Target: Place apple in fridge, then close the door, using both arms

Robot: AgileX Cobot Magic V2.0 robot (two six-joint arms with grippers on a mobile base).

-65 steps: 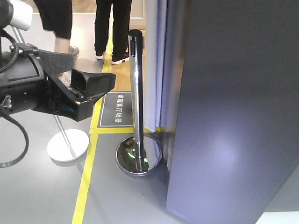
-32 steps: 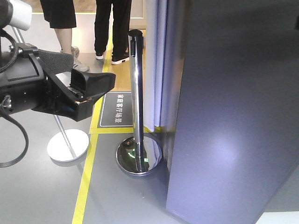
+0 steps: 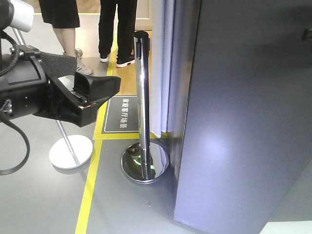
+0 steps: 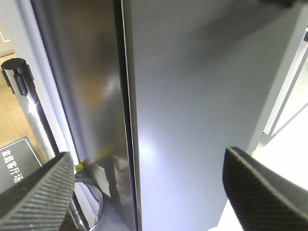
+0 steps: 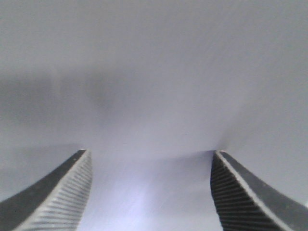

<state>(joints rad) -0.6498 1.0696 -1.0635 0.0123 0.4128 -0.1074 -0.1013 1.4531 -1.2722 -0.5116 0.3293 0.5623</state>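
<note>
Two ribbed fingertips (image 5: 231, 192) of the right gripper (image 5: 151, 190) are being shown spread wide, with nothing held between them; a plain grey surface is filling the whole of the right wrist view just ahead of them, its identity not being told from that blurred view. The left gripper (image 4: 144, 190) is likewise being shown with its jaws set wide apart and empty, one textured pad (image 4: 36, 190) at the lower left and the other at the lower right of the left wrist view. Between those pads the dark grey door (image 4: 192, 96) is being seen from outside, its edge lying almost against the fridge (image 4: 82, 82) body along a thin vertical seam. In the front-facing view the left gripper (image 3: 90, 97) is being held out to the left of the fridge, well apart from the door (image 3: 243, 122), and the black arm (image 3: 24, 92) behind it is being trailed by a black cable. A chrome stanchion post (image 3: 143, 97) is being seen standing on its round base between the gripper and the fridge. Yellow floor tape (image 3: 92, 170) and a black floor sign (image 3: 123, 114) are lying beyond it, and two people's legs (image 3: 117, 29) are being seen at the top. The apple is not being shown in any view.
</note>
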